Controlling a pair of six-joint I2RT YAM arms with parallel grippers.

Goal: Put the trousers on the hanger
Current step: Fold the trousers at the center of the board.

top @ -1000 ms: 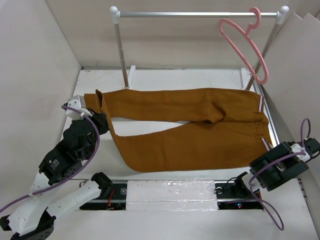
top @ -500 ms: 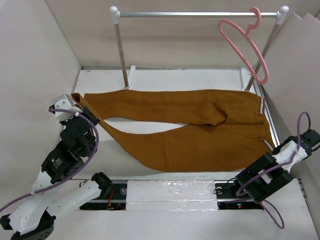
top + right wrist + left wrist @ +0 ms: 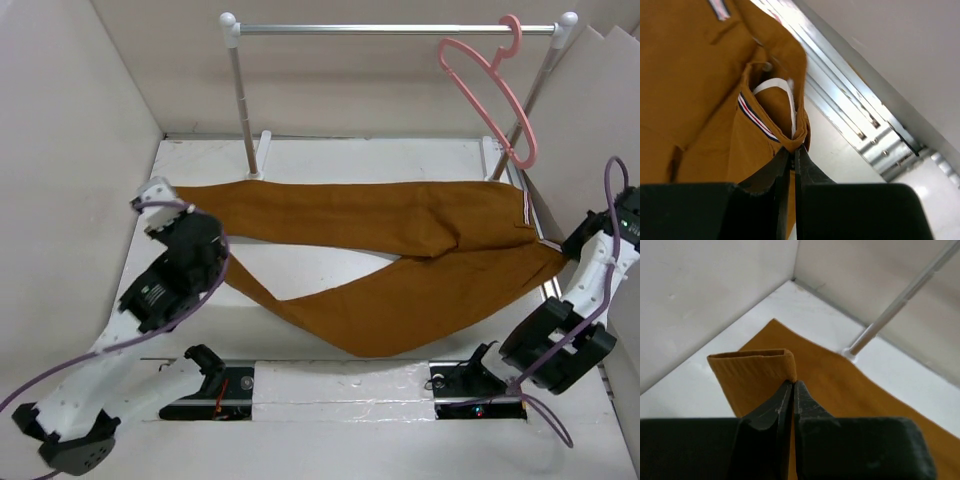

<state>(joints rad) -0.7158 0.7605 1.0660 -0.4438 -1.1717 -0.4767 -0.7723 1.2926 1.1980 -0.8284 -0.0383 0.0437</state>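
Note:
The rust-brown trousers (image 3: 400,250) stretch across the table, their near edge lifted and sagging in the middle. My left gripper (image 3: 186,222) is shut on a leg cuff (image 3: 752,372) at the left, held above the table. My right gripper (image 3: 570,250) is shut on the waistband (image 3: 790,125) at the right, where the striped lining shows, and holds it raised. The pink hanger (image 3: 492,85) hangs by its hook from the right end of the rail, tilted, apart from the trousers.
The silver-and-white clothes rail (image 3: 395,29) stands at the back, its left post (image 3: 243,110) and foot near the far trouser leg. Pale walls close in the left and right sides. A metal strip (image 3: 860,120) runs along the table's right edge.
The right gripper has risen with the cloth. The left moved sideways with the cuff; the right lifted the waistband and drew it right. The trousers' near edge now sags over the table.

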